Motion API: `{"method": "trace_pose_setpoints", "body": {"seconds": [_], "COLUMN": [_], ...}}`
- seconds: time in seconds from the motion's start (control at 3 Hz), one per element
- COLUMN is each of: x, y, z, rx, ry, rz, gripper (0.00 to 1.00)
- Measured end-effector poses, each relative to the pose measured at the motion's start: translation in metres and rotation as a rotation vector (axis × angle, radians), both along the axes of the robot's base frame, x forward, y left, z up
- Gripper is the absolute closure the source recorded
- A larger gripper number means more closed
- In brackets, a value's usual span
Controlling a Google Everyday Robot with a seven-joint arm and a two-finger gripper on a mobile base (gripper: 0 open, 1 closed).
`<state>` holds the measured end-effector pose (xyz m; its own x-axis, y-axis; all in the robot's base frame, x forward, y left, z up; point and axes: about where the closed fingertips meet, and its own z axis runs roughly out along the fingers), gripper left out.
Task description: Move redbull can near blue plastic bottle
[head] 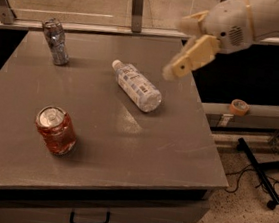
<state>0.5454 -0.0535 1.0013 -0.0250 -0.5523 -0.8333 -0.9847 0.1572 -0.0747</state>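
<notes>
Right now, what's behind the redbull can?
The table edge, then a rail; the strip directly behind the redbull can is hidden. The gripper hovers right of the blue plastic bottle.

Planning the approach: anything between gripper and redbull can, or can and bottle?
The gripper hovers at the right edge of the table; the blue plastic bottle, on its side, lies roughly between it and the redbull can. Nothing stands between can and bottle.

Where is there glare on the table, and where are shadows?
Camera view: a glare patch lies on the table just in front of the blue plastic bottle; the red soda can casts a soft shadow at its base; the gripper, brightly lit, hangs right of the bottle.
</notes>
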Motion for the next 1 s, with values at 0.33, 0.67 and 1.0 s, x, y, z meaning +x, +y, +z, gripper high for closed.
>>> {"method": "trace_pose_setpoints", "body": {"seconds": [0.33,0.67,1.0], "x": [0.008,0.007,0.018], "y": [0.012,0.012,0.027], "z": [0.01,0.009,-0.002], "rx": [0.055,0.05,0.089], "ry": [-0.017,-0.014,-0.017], "rz": [-0.014,-0.01,-0.039], "gripper": [0.0,0.0,0.0]}}
